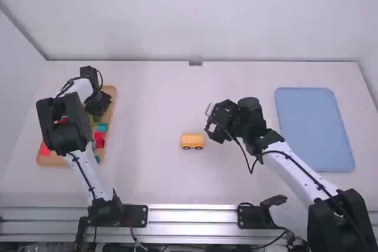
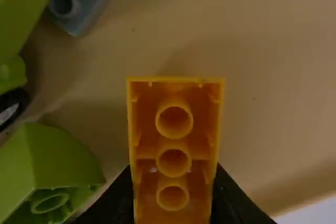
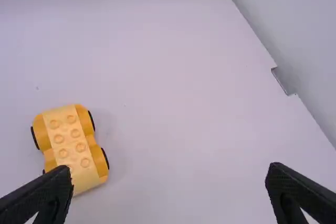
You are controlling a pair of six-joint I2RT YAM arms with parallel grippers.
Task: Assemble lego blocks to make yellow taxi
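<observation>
Yellow car base (image 3: 70, 148), studded, apparently four-wheeled

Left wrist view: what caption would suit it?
Black gripper pinching a yellow block, hollow underside showing, above the wooden tray.

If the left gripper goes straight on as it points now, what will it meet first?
Likely the tray, touched first by the yellow block in the left gripper; the depth is unclear.

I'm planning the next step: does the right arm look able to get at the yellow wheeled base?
Probably yes: its tool is open close by, and the base stands on the table with no other blocks on or around it.
</observation>
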